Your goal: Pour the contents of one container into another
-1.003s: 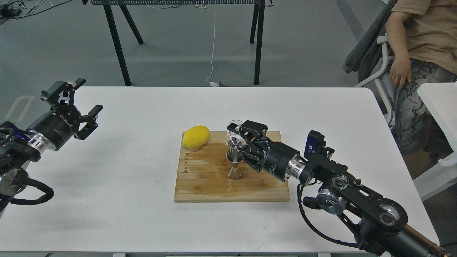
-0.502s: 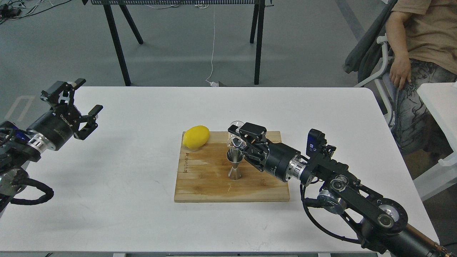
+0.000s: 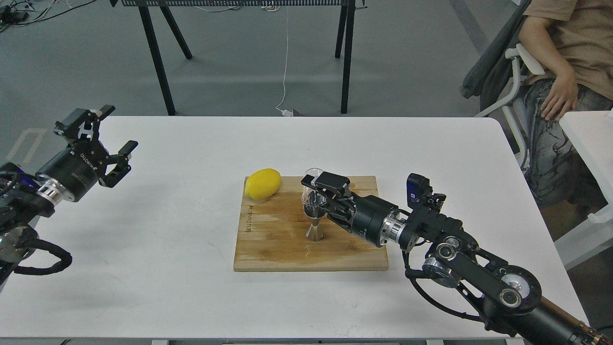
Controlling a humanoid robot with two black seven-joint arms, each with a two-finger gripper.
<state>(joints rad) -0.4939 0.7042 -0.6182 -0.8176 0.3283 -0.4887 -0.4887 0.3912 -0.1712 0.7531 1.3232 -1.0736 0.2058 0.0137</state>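
The steel hourglass jigger (image 3: 314, 224) stands upright on the middle of the wooden board (image 3: 278, 249). Right behind and above its rim is the clear glass cup (image 3: 312, 184), held by my right gripper (image 3: 317, 188), which is shut on it. The cup now looks steeply tipped, mouth down toward the jigger, partly hidden by the fingers (image 3: 330, 181). My left gripper (image 3: 111, 138) hovers open over the table's far left edge, holding nothing.
A yellow lemon (image 3: 262, 183) lies on the board's back left corner. The white table (image 3: 191, 268) carries the board. A seated person (image 3: 565, 72) and another white table are at the right. Black trestle legs stand behind the table.
My right gripper has tipped the cup further over the jigger and sunk slightly. The person's hand shifted. The left arm has not moved.
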